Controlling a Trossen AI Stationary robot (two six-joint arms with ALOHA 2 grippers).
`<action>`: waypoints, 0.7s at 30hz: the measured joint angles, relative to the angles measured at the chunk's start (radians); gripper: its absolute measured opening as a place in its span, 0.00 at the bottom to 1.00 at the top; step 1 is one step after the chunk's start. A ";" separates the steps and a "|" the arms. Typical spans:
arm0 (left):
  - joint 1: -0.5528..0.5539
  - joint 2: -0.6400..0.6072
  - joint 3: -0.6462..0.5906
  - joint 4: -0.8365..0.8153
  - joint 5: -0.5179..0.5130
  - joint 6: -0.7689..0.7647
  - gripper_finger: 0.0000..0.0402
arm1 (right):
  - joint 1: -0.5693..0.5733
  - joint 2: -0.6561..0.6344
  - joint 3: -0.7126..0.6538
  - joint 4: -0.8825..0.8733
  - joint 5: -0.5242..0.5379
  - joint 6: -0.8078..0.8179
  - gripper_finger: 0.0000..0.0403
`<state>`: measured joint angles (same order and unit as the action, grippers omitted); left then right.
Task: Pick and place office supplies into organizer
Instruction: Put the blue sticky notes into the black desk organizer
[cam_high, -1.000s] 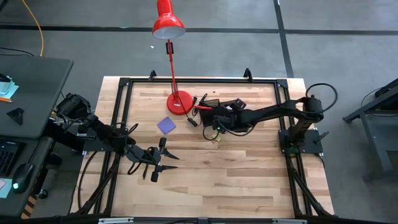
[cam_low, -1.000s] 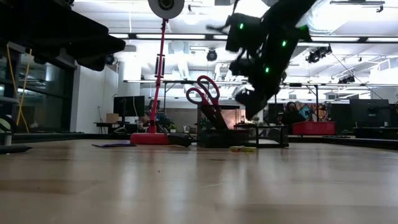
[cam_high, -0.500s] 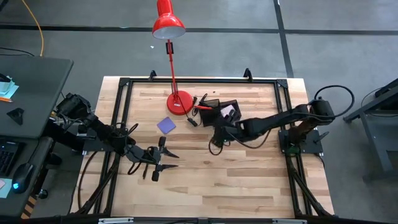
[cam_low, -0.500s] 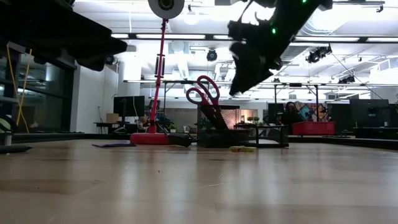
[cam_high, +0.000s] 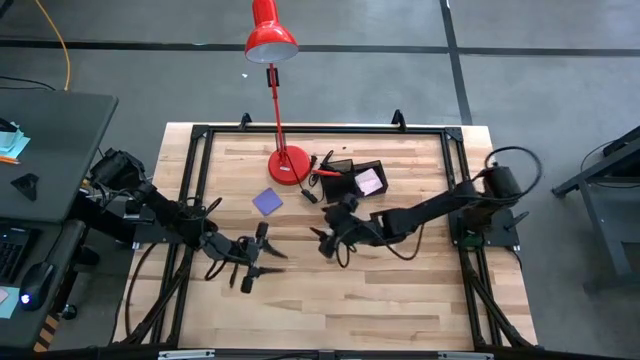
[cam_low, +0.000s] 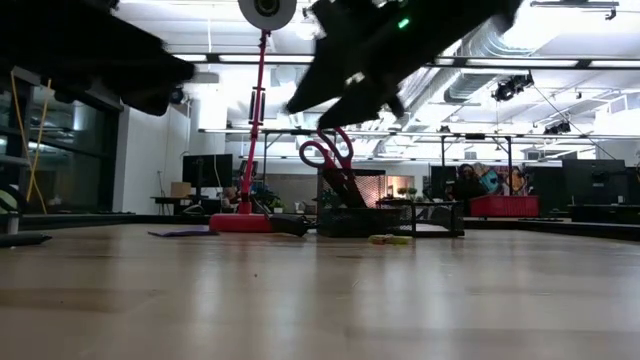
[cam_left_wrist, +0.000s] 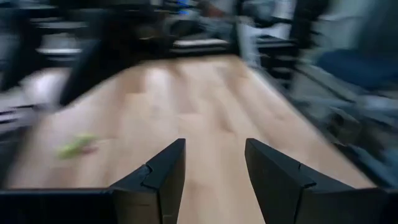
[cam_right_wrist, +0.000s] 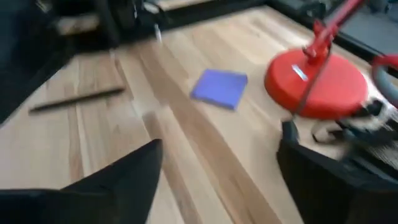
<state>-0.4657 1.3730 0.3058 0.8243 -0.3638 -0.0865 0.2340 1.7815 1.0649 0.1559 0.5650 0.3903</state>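
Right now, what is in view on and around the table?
Lamp: one, red, base at the table's back, left of the organizer.
Organizer: one, black, back middle of the table.
Scissors: one pair, red handles, standing in the organizer.
Pink pad: one, in the organizer.
Purple pad: one, flat on the table in front of the lamp base.
Yellow piece: one, on the table near the organizer.
Table: one, light wood, black frame.
Left gripper: open, empty, over the table's left side.
Right gripper: open, empty, over mid table in front of the organizer.
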 joint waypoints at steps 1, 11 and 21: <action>-0.003 -0.005 0.000 -0.015 0.028 -0.019 0.40 | -0.009 0.024 0.000 0.058 0.000 -0.015 0.81; -0.286 -0.045 -0.021 0.135 -0.379 0.071 0.40 | -0.092 0.158 0.000 0.312 -0.091 -0.028 0.99; -0.421 -0.124 -0.292 0.716 -0.334 0.274 0.40 | -0.094 0.173 0.073 0.282 0.032 -0.060 0.97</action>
<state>-0.8869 1.2486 0.0137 1.5402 -0.6981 0.1877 0.1398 1.9540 1.1377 0.4380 0.5969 0.3307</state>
